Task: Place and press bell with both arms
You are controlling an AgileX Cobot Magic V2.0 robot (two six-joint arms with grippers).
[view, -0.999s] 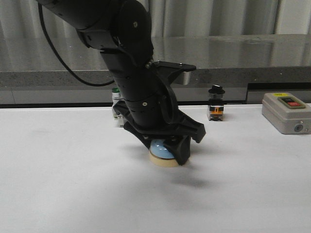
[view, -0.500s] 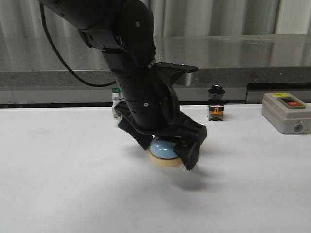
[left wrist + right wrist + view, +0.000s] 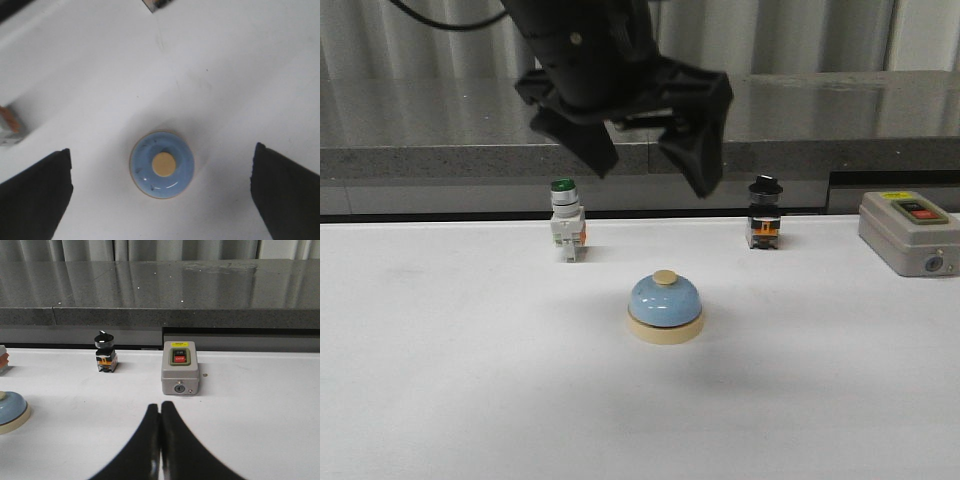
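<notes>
The bell, a light-blue dome on a cream base with a cream button, stands upright on the white table near the middle. It also shows in the left wrist view and at the edge of the right wrist view. My left gripper hangs well above the bell, open and empty, its fingers wide to either side of it. My right gripper is shut and empty, high over the table to the right of the bell; it is out of the front view.
A green-capped white switch stands behind the bell to the left, a black-knobbed switch behind to the right. A grey box with a red and green button sits at the far right. A dark counter ledge runs along the back.
My left gripper has opened, let go of the bell and risen well above it. The bell stays on the table where it was set down.
</notes>
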